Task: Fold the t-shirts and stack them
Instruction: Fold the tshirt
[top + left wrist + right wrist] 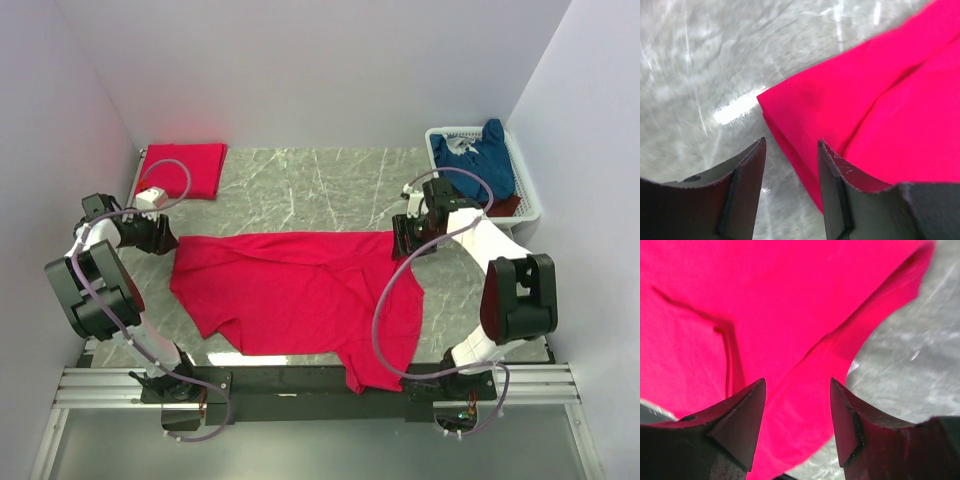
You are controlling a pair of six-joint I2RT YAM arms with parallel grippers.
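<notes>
A bright red t-shirt [300, 290] lies spread across the marble table, its top edge folded over and one part hanging past the near edge. My left gripper [172, 240] is at the shirt's left corner [790, 107], open, with the cloth edge lying on the table under the gap between the fingers [752, 165]. At the shirt's upper right corner [910, 265] my right gripper [405, 240] stands open just above the cloth [805, 405], and it holds nothing. A folded red t-shirt [183, 168] rests at the back left. A navy t-shirt [480, 160] fills the basket.
A white plastic basket [528, 190] stands at the back right, with dark red cloth [505, 207] under the navy shirt. White walls close in the left, back and right sides. The arm bases and a metal rail [300, 385] run along the near edge.
</notes>
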